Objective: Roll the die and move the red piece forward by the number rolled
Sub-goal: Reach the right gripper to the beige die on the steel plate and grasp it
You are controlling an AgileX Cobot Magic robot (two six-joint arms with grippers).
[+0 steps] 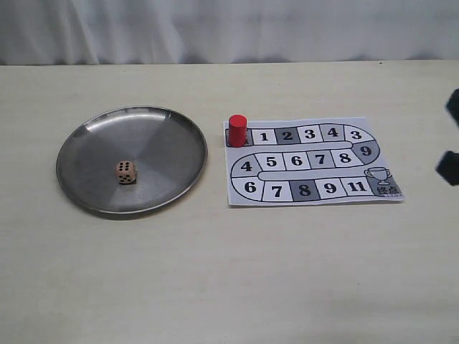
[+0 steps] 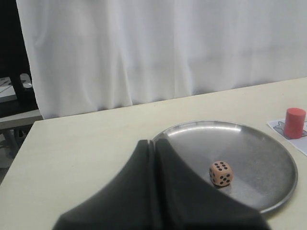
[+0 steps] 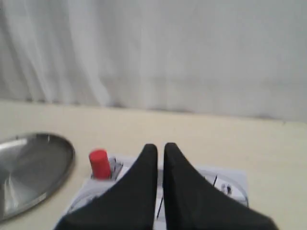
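Observation:
The die (image 1: 125,172) is a pale tan cube with black pips, resting inside the round metal plate (image 1: 172,129) on the left. The red piece (image 1: 237,130) stands upright on the start square of the paper board (image 1: 315,197), just left of square 1. In the left wrist view my left gripper (image 2: 154,143) is shut and empty, its tips near the plate's rim (image 2: 283,191), apart from the die (image 2: 220,173). In the right wrist view my right gripper (image 3: 160,146) is shut and empty, held high above the table, with the board and the red piece (image 3: 100,164) ahead of it.
Black parts of the right arm (image 1: 449,168) show at the exterior view's right edge, beside the board. A white curtain (image 1: 229,29) hangs behind the table's far edge. Bare tabletop (image 1: 229,279) lies in front of the plate and the board.

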